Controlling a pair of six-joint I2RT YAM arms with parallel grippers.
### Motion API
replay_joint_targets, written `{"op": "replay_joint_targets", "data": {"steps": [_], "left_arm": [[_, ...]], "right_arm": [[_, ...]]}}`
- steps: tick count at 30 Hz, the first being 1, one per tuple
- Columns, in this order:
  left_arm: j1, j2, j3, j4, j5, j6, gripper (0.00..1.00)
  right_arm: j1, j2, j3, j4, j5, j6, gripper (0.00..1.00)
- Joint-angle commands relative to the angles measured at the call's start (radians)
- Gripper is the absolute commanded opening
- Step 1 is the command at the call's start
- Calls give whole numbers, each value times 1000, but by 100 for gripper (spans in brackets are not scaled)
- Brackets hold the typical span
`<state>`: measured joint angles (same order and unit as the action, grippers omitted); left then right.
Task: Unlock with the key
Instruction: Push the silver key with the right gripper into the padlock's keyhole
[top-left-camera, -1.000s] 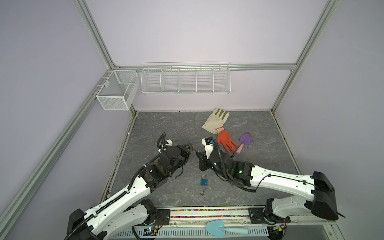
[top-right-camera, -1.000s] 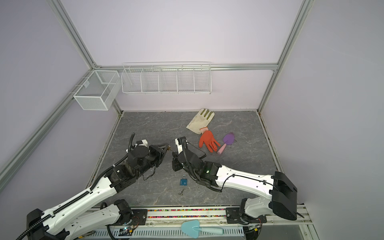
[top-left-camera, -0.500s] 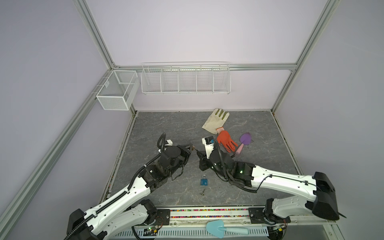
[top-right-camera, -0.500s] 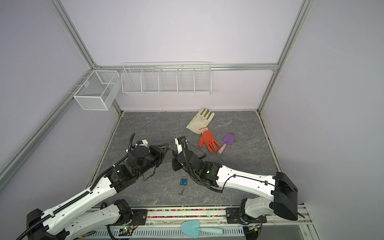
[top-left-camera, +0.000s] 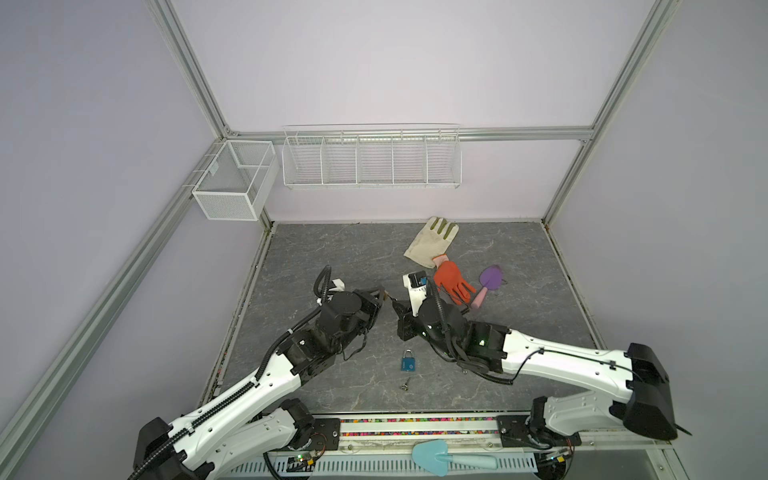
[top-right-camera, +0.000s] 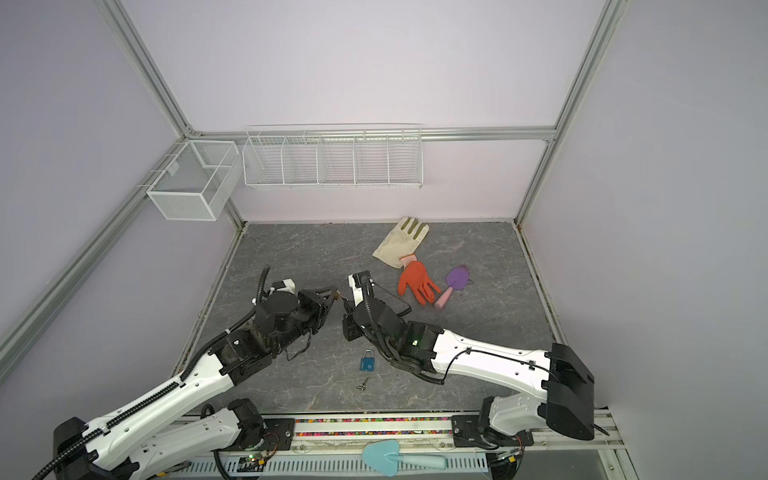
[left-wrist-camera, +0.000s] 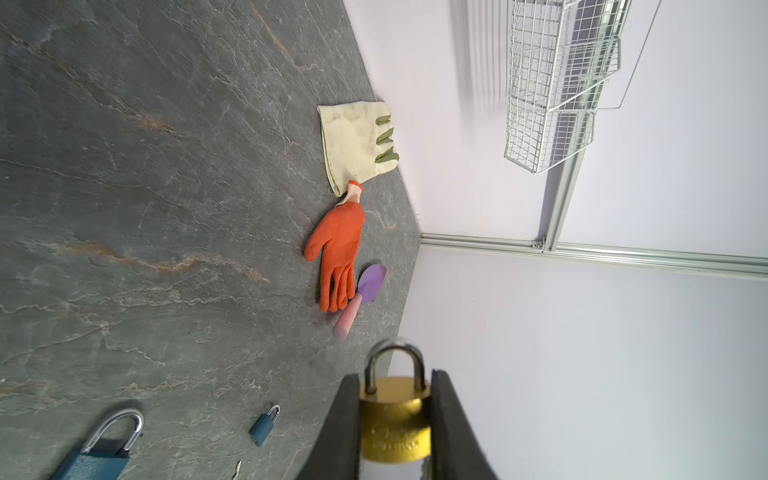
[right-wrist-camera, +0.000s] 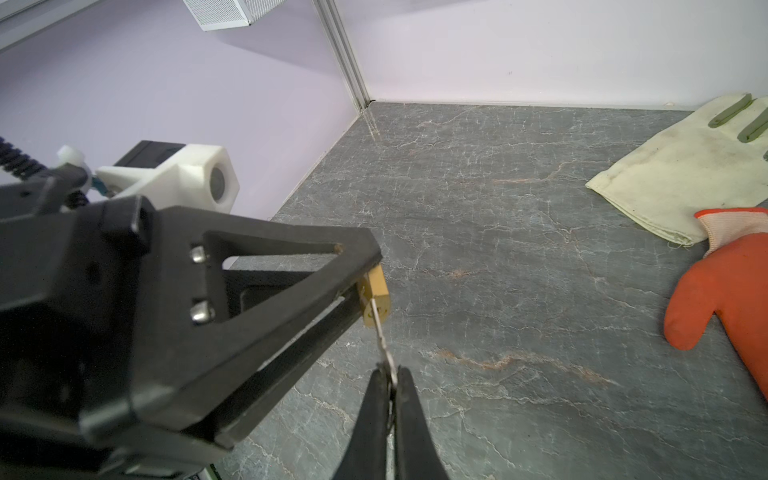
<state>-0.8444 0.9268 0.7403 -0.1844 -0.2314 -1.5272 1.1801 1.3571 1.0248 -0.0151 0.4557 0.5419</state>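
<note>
The grey, veined bench (top-left-camera: 332, 257) is being enclosed by pale lilac walls (top-left-camera: 374, 62), which are being framed by aluminium rails (top-left-camera: 519, 134). A long white wire rack (top-left-camera: 370, 166) and a smaller mesh basket (top-left-camera: 232, 187) are being carried on those rails. Everything is being lit evenly.

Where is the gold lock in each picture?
Top view: gold lock, a tiny speck between left gripper and right gripper.
Top view: same speck, between the grippers.
Left wrist: bottom middle, clamped between black fingers.
Right wrist: centre, key meeting its end.
Shared landmark: orange glove, in all four.
</note>
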Motion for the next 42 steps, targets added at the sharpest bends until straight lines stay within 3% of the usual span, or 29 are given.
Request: {"op": "replay_joint_targets", "data": {"steps": [1, 28, 42], "left_arm": [[-4, -3, 19, 30, 19, -22, 0], [-4, -18, 11, 24, 24, -21, 0], [-5, 0, 22, 45, 26, -11, 0]], "right_arm": [[8, 1, -7, 9, 5, -6, 6], [16, 4, 16, -29, 76, -23, 6], [31, 65, 60, -29, 40, -31, 6]]}}
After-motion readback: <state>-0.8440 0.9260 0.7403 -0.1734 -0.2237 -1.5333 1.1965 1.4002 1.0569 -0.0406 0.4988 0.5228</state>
